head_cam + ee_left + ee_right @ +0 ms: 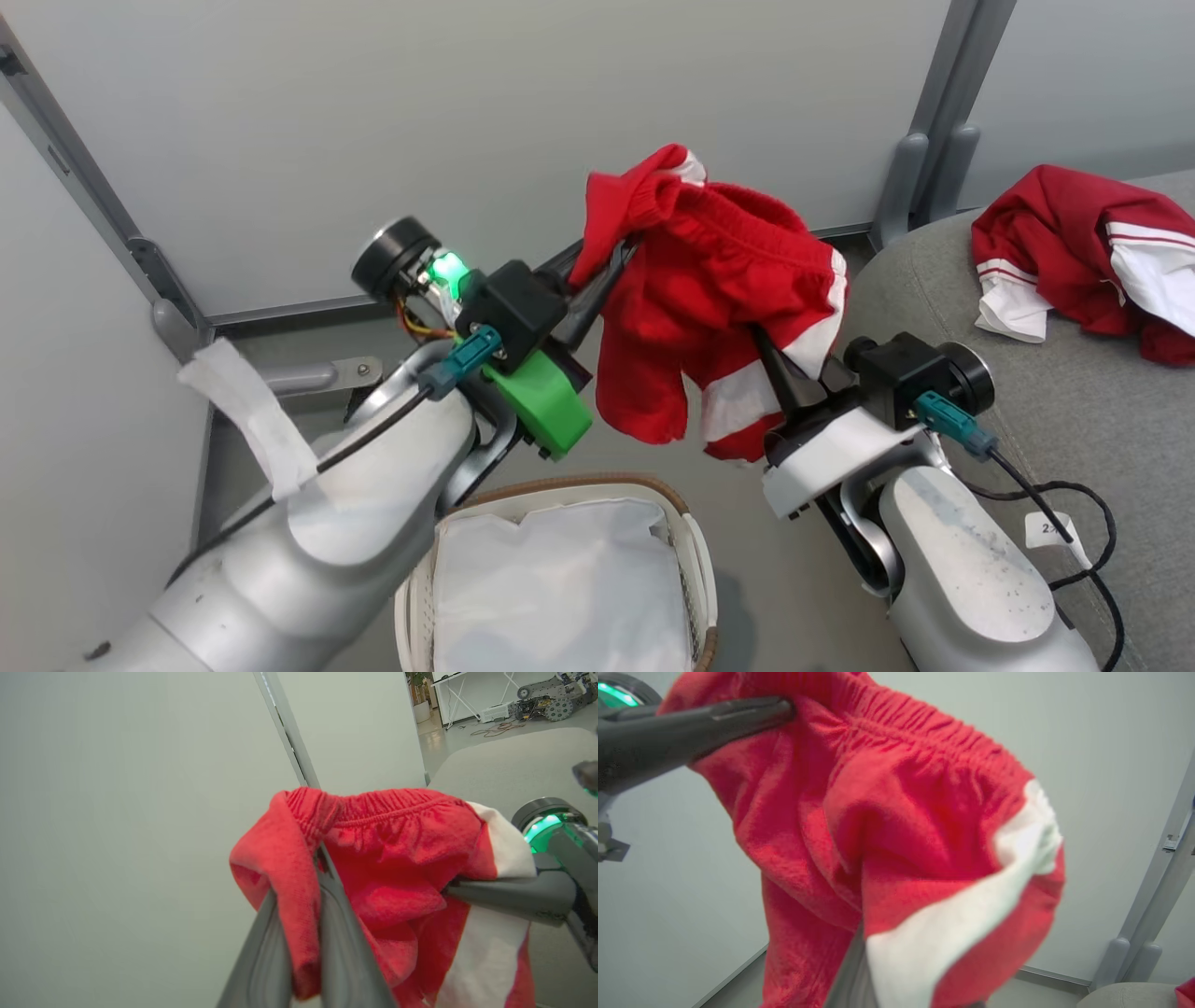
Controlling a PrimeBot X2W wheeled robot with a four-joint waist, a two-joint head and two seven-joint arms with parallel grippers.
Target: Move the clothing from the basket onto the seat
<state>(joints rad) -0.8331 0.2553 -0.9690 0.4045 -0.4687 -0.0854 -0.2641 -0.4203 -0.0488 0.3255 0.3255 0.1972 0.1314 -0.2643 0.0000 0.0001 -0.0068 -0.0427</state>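
A pair of bright red shorts (691,308) hangs in the air at the middle of the head view, stretched between the two grippers. The shorts are a fuzzy knit with a gathered elastic waistband along the top and a broad white stripe down the side; the legs droop toward 6 o'clock. The left gripper (607,266) comes in from 9 o'clock, and its fingers are closed tight on a fold of the waistband, with red cloth bunched over the tips. The right gripper (764,350) reaches up from 4 o'clock, its fingers drawn together on the fabric beside the white stripe, tips buried in it. Straight below the shorts, at 6 o'clock, sits the basket (579,483), with a brown rim and a crumpled white liner (560,579) inside. The grey seat (1055,420) lies at 3 o'clock, its near edge right beside the shorts, and a red and white garment (1074,243) rests crumpled on it at 2 o'clock.
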